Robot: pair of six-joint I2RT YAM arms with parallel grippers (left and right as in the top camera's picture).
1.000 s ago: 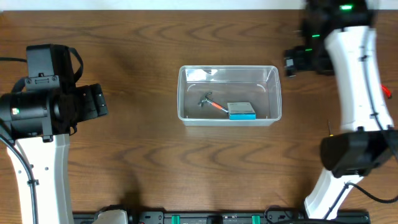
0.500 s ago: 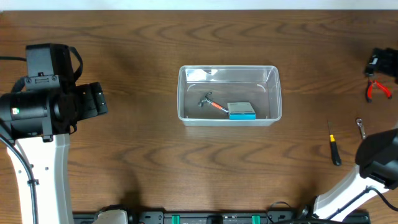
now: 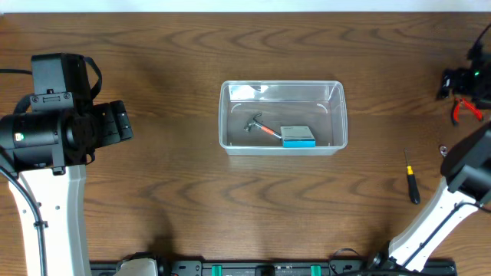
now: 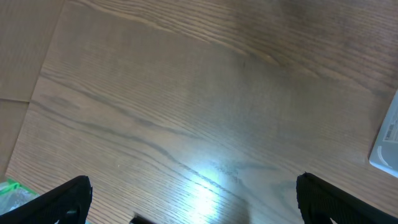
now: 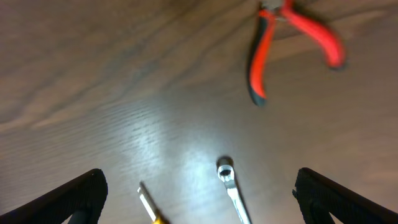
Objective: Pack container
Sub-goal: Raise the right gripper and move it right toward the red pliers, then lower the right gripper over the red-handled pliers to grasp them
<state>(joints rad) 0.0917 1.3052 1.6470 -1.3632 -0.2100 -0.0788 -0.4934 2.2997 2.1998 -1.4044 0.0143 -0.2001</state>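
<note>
While both arms stand at the near edge of the surface [image 3: 176,207], one at each side, neither tool has anything in it. Nearest on the right lies a screwdriver [image 3: 412,186], black with a yellow band, well apart from the container. Just beyond it a small metal wrench [image 5: 231,183] lies on the wood; from overhead it is partly hidden by the right arm.

At middle depth on the left, the left tool [image 3: 115,126] points toward the centre. It is released: its wrist view shows its fingers [image 4: 68,196] spread wide with only bare wood between them. A corner of the container shows at that view's right edge.

The container [image 3: 282,83] sits upright in the middle of the surface, long side running left to right, well apart from both tools. Inside, toward its near wall, lie a small hammer [image 3: 259,126] with an orange-red handle and, to its right, a blue-and-white box [image 3: 298,136]. The handle runs up to the box, but whether they touch I cannot tell.

Farther off, near the right edge, red-handled pliers [image 3: 466,111] lie with their handles apart. Just beyond them hangs the right tool [image 3: 460,80], released, its fingers standing wide. In its wrist view the pliers appear blurred, ahead of the fingers.
</note>
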